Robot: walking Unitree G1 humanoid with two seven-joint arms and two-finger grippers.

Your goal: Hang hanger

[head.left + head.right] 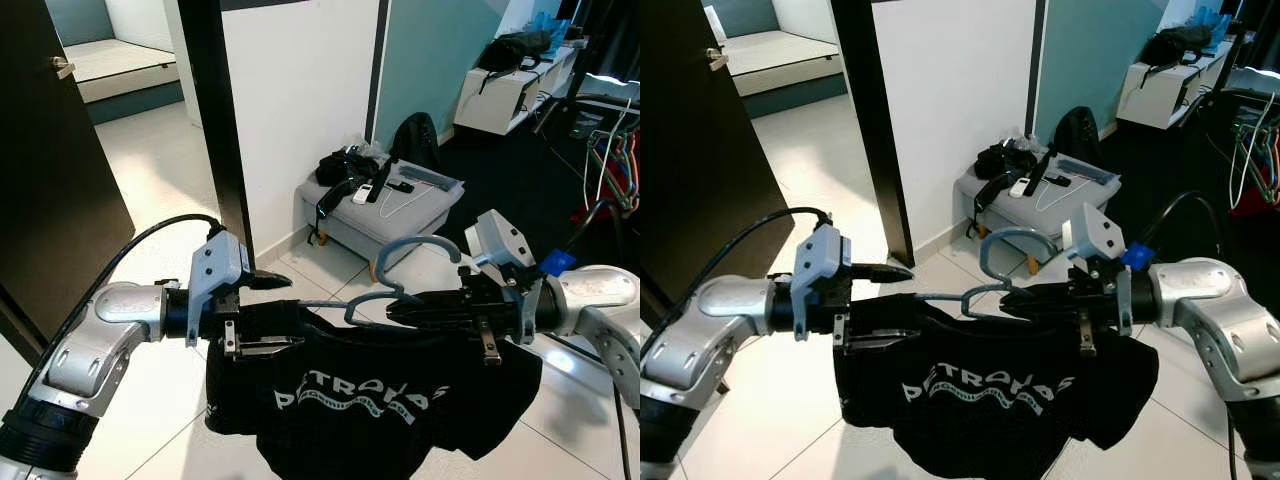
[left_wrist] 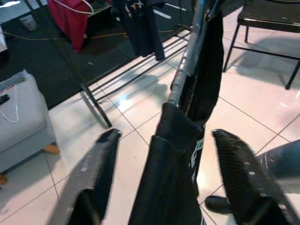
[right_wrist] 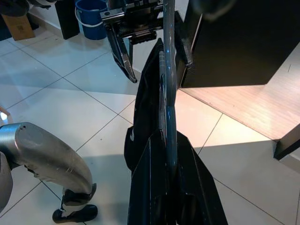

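Two pincers: right pincer [image 1: 400, 305] clamps hanger [image 1: 395, 268] carrying black T-shirt [image 1: 380, 400]; left pincer [image 2: 164, 154] open astride it.

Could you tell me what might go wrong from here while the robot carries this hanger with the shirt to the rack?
1. The left tool is open around the hanger's end, fingers apart, so the right tool alone clamps it; the hanger could tip or twist.
2. The black shirt hangs bunched and low and might slip off.
3. The rack's legs and a chair stand on the floor ahead; the shirt or the arms could snag.
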